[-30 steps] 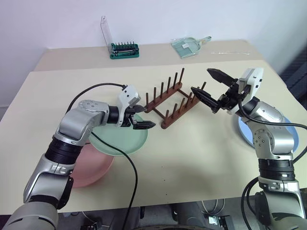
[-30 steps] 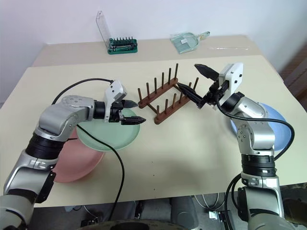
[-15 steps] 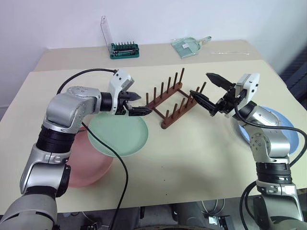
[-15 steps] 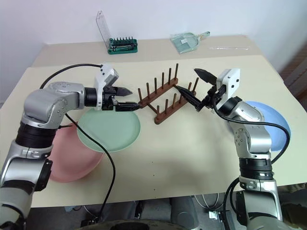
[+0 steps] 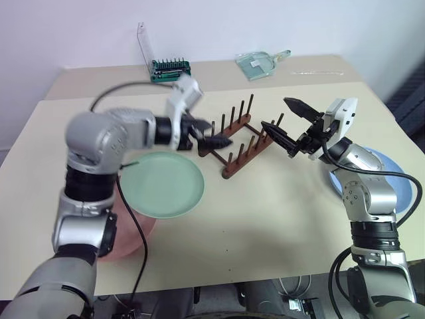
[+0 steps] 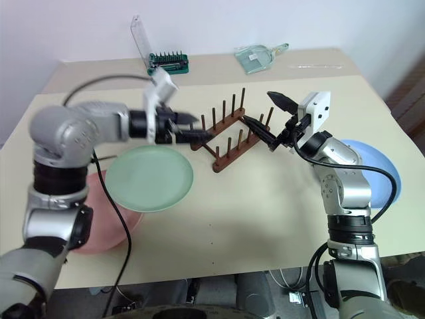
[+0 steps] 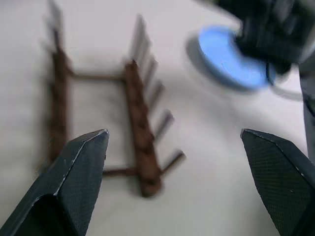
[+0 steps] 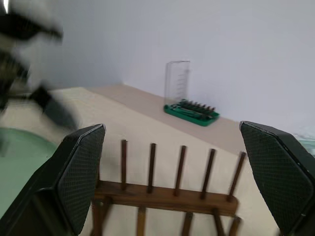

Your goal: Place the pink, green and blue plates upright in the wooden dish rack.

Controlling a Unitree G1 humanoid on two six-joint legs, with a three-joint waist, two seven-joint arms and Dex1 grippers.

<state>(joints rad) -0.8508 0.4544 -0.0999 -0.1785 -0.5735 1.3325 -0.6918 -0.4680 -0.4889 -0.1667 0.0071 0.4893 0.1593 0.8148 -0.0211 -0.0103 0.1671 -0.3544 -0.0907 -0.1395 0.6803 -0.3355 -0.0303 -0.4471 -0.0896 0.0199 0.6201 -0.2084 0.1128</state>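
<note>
Taking the wooden dish rack (image 5: 238, 141) as our landmark, we see nearest to us, well off to its left, the salmon pink plate (image 5: 126, 236), a matte round dish lying flat on the beige table (image 5: 265, 219), largely hidden under our left arm and under the plate that overlaps it. That plate is the pale mint green plate (image 5: 158, 183), a shallow smooth disc, flat on the table just beside the rack's left end. On the rack's right side, well apart from it, the light blue plate (image 5: 396, 178) lies flat, partly behind our right arm.

The rack itself is dark brown wood: two parallel rails joined by crossbars, each carrying a row of thin upright pegs. It holds no plate.

Our left gripper (image 5: 211, 135) hovers over the rack's left end, its two black textured fingers spread apart with nothing between them. Our right gripper (image 5: 287, 121) hangs just beside the rack's right end, pointed fingers likewise spread wide and empty.

Beyond the rack stand a green bit holder (image 5: 169, 68) with an upright clear lid, and a translucent greenish dustpan (image 5: 260, 64).
</note>
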